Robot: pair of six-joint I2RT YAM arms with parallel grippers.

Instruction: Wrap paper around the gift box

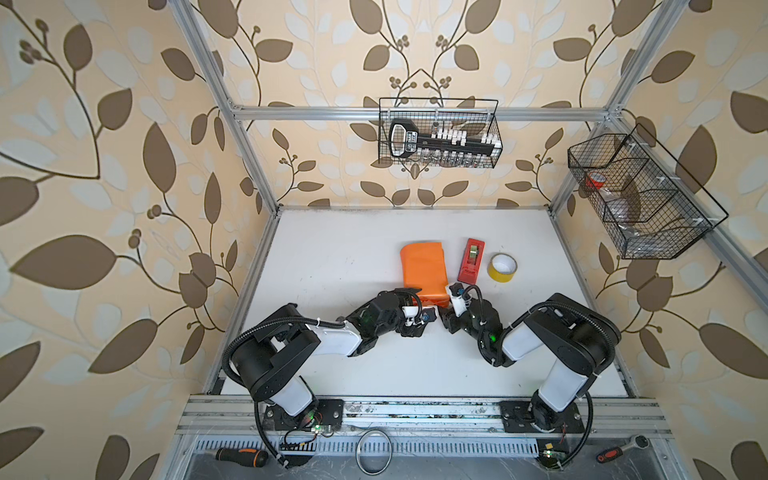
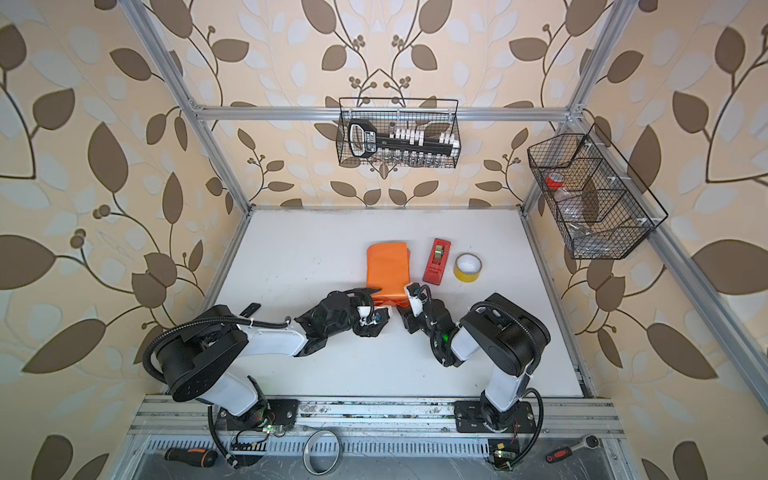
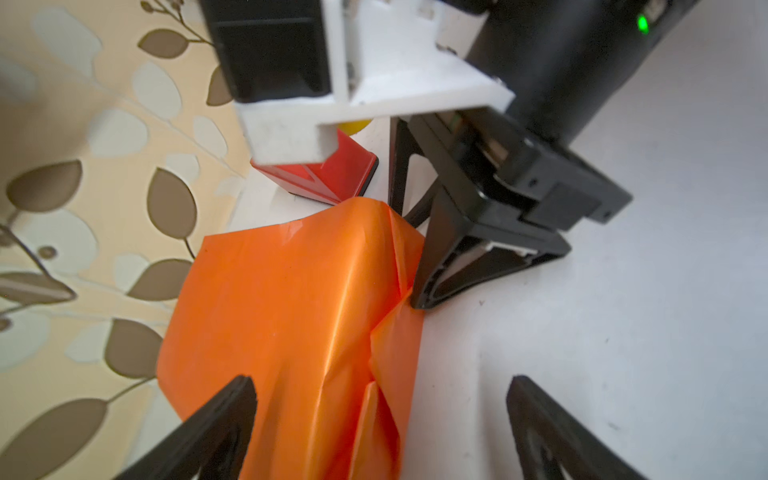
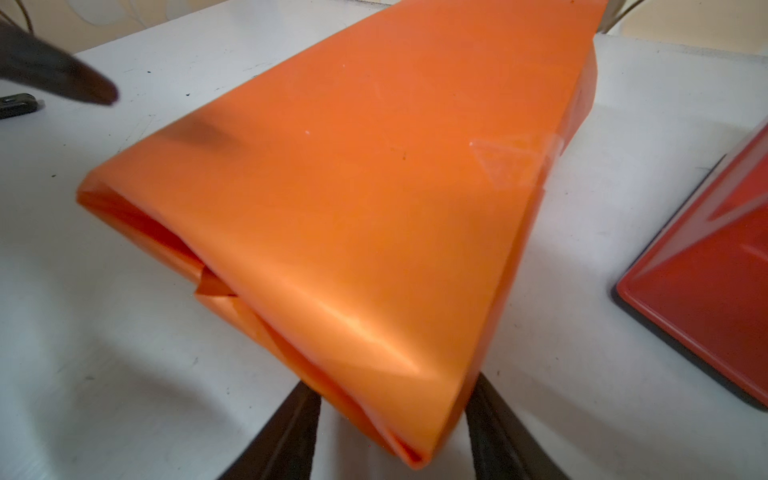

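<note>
Parcel count: one sheet of paper (image 1: 423,268), orange side out, folded box-shaped at the centre of the table (image 1: 332,257); the gift box is hidden in every view. One red tape dispenser (image 1: 471,260) lies just beside the parcel at its 3 o'clock, and one yellow tape roll (image 1: 502,267) further along the same bearing. Two grippers meet the parcel's near end, their wrists masking that edge in both top views. The left gripper (image 3: 382,386), at 7 o'clock, has its jaws spread wide, pinching nothing. The right gripper (image 4: 395,382), at 5 o'clock, straddles a folded corner; whether it clamps cannot be told. Two wire baskets (image 1: 384,124) (image 1: 665,245) hang on the frame at 12 and 2 o'clock.
</note>
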